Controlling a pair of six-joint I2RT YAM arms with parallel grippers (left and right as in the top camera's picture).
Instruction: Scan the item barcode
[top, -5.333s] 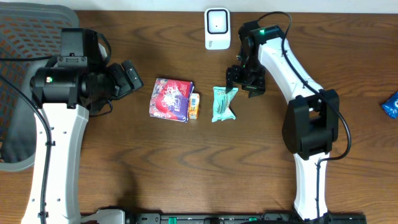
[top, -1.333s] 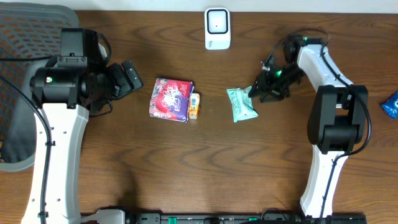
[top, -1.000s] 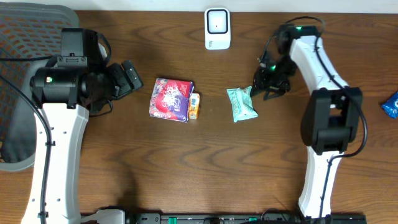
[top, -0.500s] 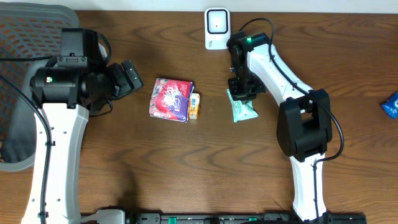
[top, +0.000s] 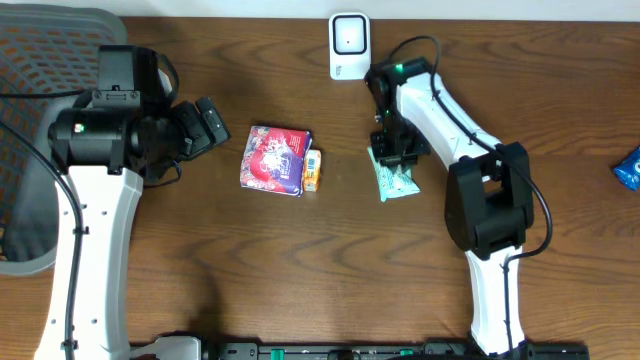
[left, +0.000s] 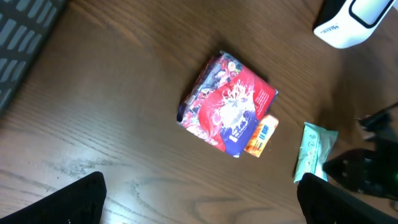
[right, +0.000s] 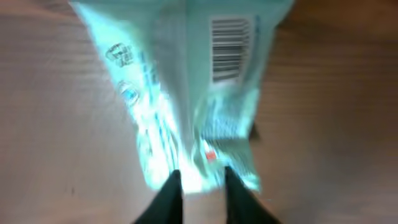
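A mint-green packet (top: 397, 180) lies on the wooden table, below the white scanner (top: 349, 45). In the right wrist view the green packet (right: 186, 93) fills the frame, blurred, with its barcode (right: 230, 50) facing up at the far end. My right gripper (top: 392, 150) is down over it. Its jaws (right: 200, 183) stand a narrow gap apart with their tips on the packet's near end. My left gripper (left: 199, 199) hangs wide open and empty above the left of the table, far from the green packet (left: 313, 155).
A red and purple packet (top: 275, 160) with a small orange item (top: 312, 170) against its right side lies left of centre. A blue item (top: 630, 168) pokes in at the right edge. A grey plastic basket (top: 40, 40) stands at the far left.
My right arm swung from the right side to above the green packet and came down on it. The packet shifted slightly down and right. The jaws narrowed. My left arm stayed still.
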